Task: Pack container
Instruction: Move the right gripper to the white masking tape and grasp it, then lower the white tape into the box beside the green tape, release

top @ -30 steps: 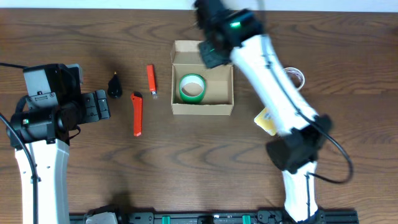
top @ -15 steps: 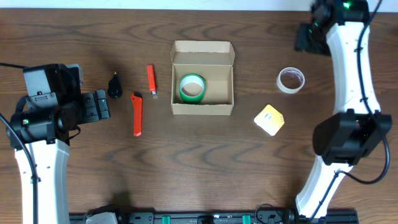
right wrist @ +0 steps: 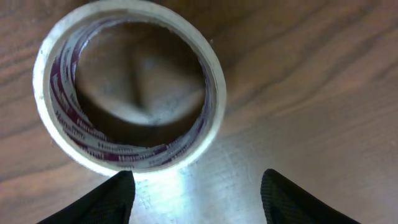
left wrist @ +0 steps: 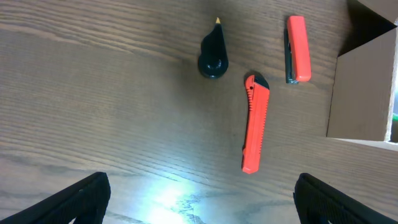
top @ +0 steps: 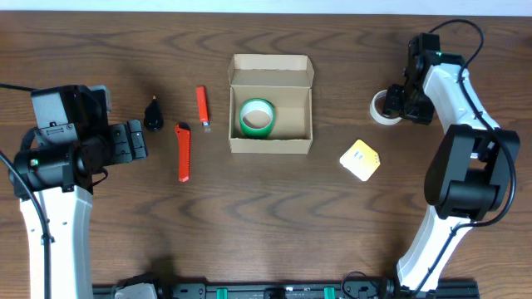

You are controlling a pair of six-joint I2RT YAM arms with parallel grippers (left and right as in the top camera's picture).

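The container (top: 270,144), a tan cardboard box with its flap lid open, stands at the table's middle and holds a green tape roll (top: 257,117). Its corner shows in the left wrist view (left wrist: 364,93). My right gripper (top: 397,105) is open and empty, low over the table beside a clear tape roll (top: 381,108), which fills the right wrist view (right wrist: 127,87) just ahead of the fingers (right wrist: 202,196). My left gripper (top: 137,139) is open and empty at the left, short of an orange cutter (top: 183,152).
Left of the box lie an orange cutter (left wrist: 255,123), a small orange stapler (top: 201,105) (left wrist: 297,48) and a black cone-shaped piece (top: 153,115) (left wrist: 213,55). A yellow square block (top: 360,159) lies right of the box.
My right arm swung from over the box to the far right and then came down beside the clear tape roll. The left arm has not moved.
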